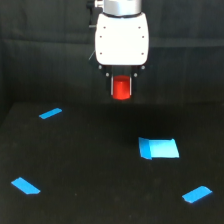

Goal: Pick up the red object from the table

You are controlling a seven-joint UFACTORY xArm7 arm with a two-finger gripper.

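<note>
The red object (121, 88), a short stubby red-orange cylinder, hangs in the air at the top middle of the exterior view. My gripper (121, 90) is shut on it, with a thin finger on each side of it. The white gripper body (122, 39) sits directly above. The cylinder is lifted well above the black table (100, 165), in front of the dark curtain backdrop. Its lower end shows below the fingers.
A light-blue square patch (159, 148) lies on the table at the exterior view's right. Blue tape strips lie at the left (50, 113), the lower left (25, 185) and the lower right (197, 193).
</note>
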